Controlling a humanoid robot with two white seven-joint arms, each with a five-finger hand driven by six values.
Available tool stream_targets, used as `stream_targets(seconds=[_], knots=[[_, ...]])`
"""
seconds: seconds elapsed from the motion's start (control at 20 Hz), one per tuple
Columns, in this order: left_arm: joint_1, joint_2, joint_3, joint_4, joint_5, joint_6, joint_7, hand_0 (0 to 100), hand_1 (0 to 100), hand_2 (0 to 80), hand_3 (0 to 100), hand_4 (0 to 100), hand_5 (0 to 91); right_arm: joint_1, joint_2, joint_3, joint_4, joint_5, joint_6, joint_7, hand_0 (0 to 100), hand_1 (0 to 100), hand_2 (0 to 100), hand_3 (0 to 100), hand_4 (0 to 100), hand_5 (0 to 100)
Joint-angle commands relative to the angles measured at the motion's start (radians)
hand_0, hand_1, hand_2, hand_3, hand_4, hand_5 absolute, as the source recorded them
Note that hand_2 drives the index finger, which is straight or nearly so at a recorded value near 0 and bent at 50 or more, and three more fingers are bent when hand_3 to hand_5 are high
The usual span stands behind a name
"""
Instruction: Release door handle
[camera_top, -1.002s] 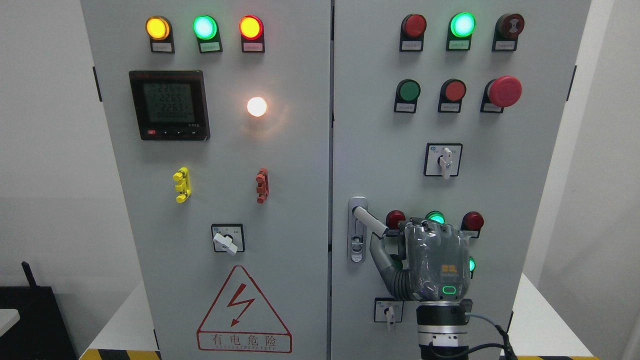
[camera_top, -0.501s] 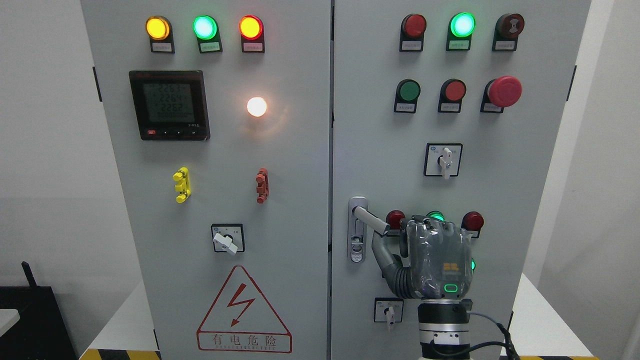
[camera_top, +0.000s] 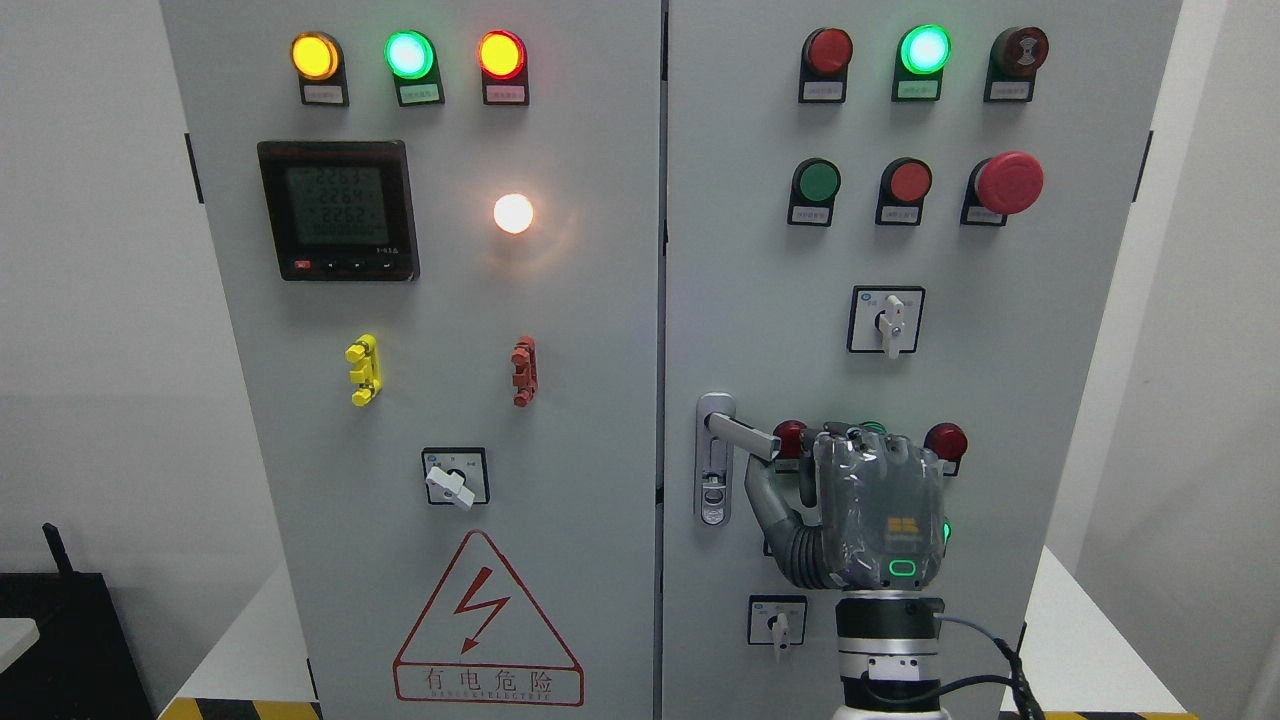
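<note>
Just left of the robot hand (camera_top: 868, 515), door handle (camera_top: 742, 433).

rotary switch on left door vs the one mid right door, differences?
The left-door rotary switch has its white knob tilted, pointing down-right; the right-door rotary switch has its knob hanging straight down. The left one sits lower, above the warning triangle; the right one sits higher, below the pushbuttons. Both are white knobs on black-framed square plates.

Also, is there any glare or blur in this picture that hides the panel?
Head view: the white lamp blooms with a warm halo on the left door; the meter screen digits look faint; the right hand and door handle are sharp.
</note>
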Motion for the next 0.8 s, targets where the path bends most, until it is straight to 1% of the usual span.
stream_targets(seconds=[0.0,0.25,0.45,0.6,0.7,0.75], knots=[[-0.015,0.000,0.001,0.025,-0.029,0.000,0.000,12,39,0.0,0,0,0.0,-0.007,0.001,-0.008,0.001,0.000,-0.001,0.003,52,44,99,100,100,97],[-0.015,0.000,0.001,0.023,-0.028,0.000,0.000,12,39,0.0,0,0,0.0,-0.001,0.002,-0.006,0.001,-0.002,-0.004,0.002,52,44,99,100,100,97],[-0.015,0.000,0.001,0.023,-0.028,0.000,0.000,12,39,0.0,0,0,0.0,0.030,0.002,-0.005,-0.004,-0.002,-0.015,-0.006,52,44,99,100,100,97],[-0.015,0.000,-0.001,0.023,-0.029,0.000,0.000,12,39,0.0,0,0,0.0,0.089,0.001,-0.006,-0.044,-0.004,-0.050,-0.030,53,44,98,100,100,97],[-0.015,0.000,0.001,0.023,-0.028,0.000,0.000,12,39,0.0,0,0,0.0,0.126,-0.001,-0.014,-0.074,-0.004,-0.076,-0.052,54,42,95,100,100,97],[-0.015,0.000,0.001,0.023,-0.028,0.000,0.000,12,39,0.0,0,0,0.0,0.145,-0.001,-0.025,-0.094,-0.004,-0.080,-0.061,55,41,92,100,98,96]])
